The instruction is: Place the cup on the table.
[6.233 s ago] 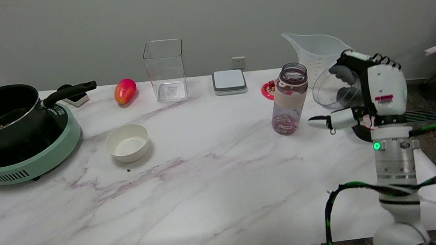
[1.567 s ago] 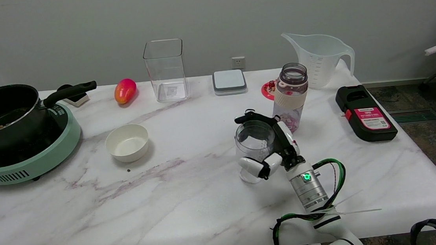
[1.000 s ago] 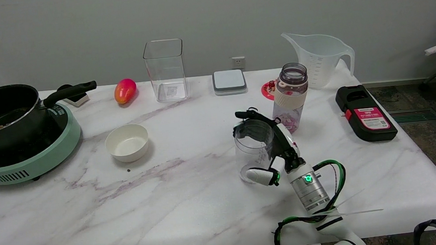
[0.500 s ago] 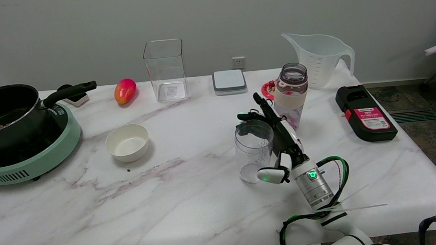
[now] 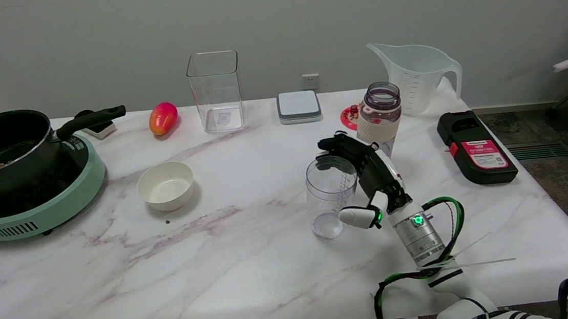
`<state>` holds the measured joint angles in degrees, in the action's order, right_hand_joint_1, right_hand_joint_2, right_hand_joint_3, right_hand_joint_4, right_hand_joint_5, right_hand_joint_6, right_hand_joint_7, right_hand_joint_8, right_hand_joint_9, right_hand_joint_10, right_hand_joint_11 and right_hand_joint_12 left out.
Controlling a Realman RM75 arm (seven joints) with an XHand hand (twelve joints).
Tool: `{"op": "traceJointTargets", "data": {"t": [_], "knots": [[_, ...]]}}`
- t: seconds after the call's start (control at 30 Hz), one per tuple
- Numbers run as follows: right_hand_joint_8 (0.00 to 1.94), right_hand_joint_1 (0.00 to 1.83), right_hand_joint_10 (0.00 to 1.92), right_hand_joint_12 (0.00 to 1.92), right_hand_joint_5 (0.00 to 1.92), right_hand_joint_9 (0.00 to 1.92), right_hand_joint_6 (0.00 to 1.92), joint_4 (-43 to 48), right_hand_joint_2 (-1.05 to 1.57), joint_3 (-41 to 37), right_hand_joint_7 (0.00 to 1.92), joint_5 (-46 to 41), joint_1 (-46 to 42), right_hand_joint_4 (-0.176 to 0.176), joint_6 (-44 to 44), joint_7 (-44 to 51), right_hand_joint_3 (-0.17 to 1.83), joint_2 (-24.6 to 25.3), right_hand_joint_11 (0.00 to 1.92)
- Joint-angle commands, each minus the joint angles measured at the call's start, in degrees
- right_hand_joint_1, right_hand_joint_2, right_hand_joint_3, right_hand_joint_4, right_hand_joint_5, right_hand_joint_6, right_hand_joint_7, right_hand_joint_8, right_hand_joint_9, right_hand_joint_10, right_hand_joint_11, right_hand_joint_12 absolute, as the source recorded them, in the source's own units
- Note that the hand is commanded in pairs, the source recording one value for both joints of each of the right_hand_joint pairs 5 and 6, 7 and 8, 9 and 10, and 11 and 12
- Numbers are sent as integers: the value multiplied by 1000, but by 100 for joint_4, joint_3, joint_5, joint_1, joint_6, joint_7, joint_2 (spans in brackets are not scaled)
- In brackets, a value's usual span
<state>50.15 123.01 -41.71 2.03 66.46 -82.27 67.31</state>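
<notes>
Cup (image 5: 332,196) is what we are looking at first. It is clear and see-through, and it is standing up straight on the marble table (image 5: 252,265), a little right of the middle. We are seeing nothing inside it.

Our right hand (image 5: 368,178) is sitting just beside the cup on its right. The fingers (image 5: 336,144) are spread apart and curving over by the rim, and the thumb (image 5: 358,216) is sticking out low near the bottom. We are not holding the cup, so the hand is open and empty. We cannot tell if a fingertip is touching the rim.

We are thinking the job is almost done, because the cup is resting on the table by itself. What is left, we are guessing, is only pulling the hand away without bumping the cup over.

Now we are looking at the other things that can hold stuff. Just behind the hand is a bottle (image 5: 380,120) with small pinkish bits in the bottom. A big clear jug (image 5: 416,76) at the back right is looking empty. A tall square clear box (image 5: 216,91) at the back is looking empty too. A white bowl (image 5: 165,185) on the left has nothing in it. A black pot (image 5: 3,150) is sitting on a green cooker (image 5: 36,212), with some small bits inside that we cannot make out.
</notes>
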Motion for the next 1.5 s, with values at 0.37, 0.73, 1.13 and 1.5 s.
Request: {"op": "traceJointTargets", "data": {"t": [0.37,0.73,1.13,1.5], "knots": [[624,1180,720,700,717,720,717,82,-466,-189,624,-51,-327,0,463,-188,1181,-226,700],[634,1176,706,682,737,706,737,-65,-439,-221,634,-155,-498,0,773,-196,1215,-262,682],[658,1168,707,676,744,707,744,-361,-405,-249,658,-467,-738,0,1354,-320,1203,-366,676],[696,1175,735,700,731,735,731,-147,-326,-1058,696,-763,-1585,0,1737,-577,1138,-651,700]]}}
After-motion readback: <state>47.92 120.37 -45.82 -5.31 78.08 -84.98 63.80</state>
